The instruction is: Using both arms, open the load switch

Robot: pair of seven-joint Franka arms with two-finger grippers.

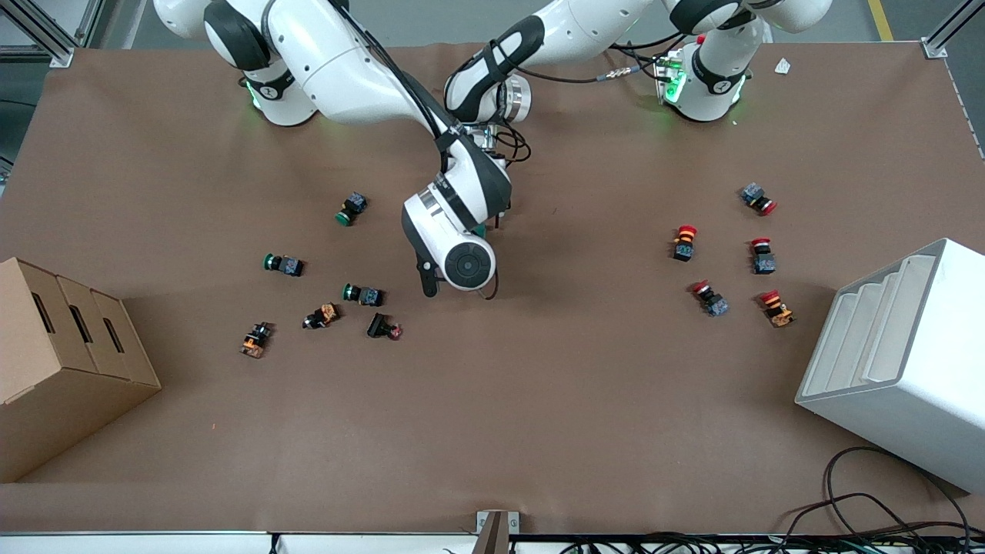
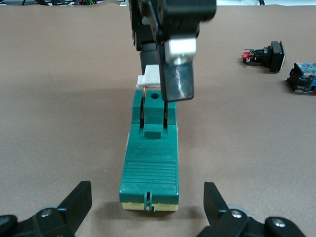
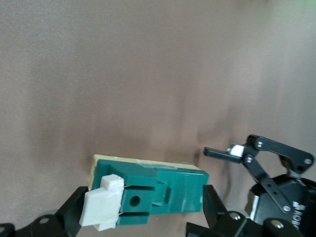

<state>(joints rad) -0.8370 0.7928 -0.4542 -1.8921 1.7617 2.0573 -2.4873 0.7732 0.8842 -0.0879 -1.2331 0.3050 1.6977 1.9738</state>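
Note:
The load switch (image 2: 150, 158) is a dark green block lying flat on the brown table, with its white lever (image 2: 148, 79) at one end. My left gripper (image 2: 147, 193) is open, one finger on each side of the switch's plain end, not touching it. My right gripper (image 3: 143, 197) is also open over the switch, its fingers spread along the block's length, one by the white lever (image 3: 103, 207). One right finger (image 2: 177, 81) shows beside the lever. In the front view both wrists cover the switch (image 1: 482, 228) at the table's middle.
Several green and dark push buttons (image 1: 352, 208) lie toward the right arm's end, and several red-capped buttons (image 1: 685, 242) toward the left arm's end. A cardboard box (image 1: 61, 362) and a white rack (image 1: 900, 362) stand at the table's two ends, nearer the front camera.

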